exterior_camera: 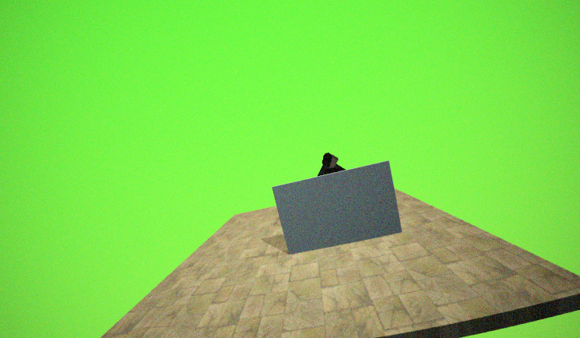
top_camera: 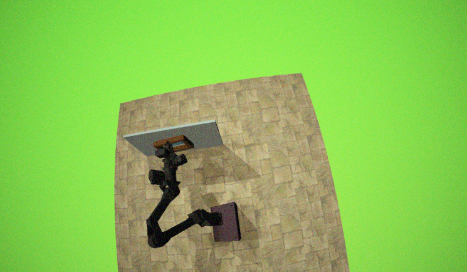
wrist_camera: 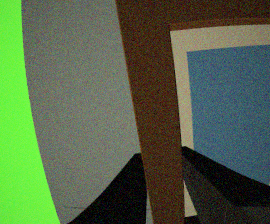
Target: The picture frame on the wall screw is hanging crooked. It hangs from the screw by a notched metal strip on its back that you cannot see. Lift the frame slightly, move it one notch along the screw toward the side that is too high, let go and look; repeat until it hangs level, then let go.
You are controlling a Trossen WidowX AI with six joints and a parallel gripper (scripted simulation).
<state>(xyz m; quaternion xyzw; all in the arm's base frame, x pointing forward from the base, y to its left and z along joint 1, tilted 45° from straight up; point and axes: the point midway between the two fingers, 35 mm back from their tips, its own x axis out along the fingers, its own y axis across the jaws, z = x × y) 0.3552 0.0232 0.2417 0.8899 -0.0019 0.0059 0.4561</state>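
The picture frame (top_camera: 187, 142) (wrist_camera: 148, 75), brown with a cream mat and a blue picture, is in front of the grey wall panel (top_camera: 206, 133) (exterior_camera: 338, 209) (wrist_camera: 76, 100). My gripper (top_camera: 167, 145) (wrist_camera: 161, 157) is shut on the frame's left side bar, one finger on each side of it. In the wrist view the bar runs slightly slanted, its upper end further left; whether the frame is level I cannot tell. The screw and the notched strip are hidden behind the frame. The exterior camera sees only the panel's back, with the frame and gripper hidden behind it.
The arm's base stands on a purple block (top_camera: 228, 224) on the tiled surface (top_camera: 279, 202) (exterior_camera: 308, 276), in front of the panel. The arm bends out to the left between block and panel. Its dark upper part (exterior_camera: 326, 161) shows above the panel's top edge.
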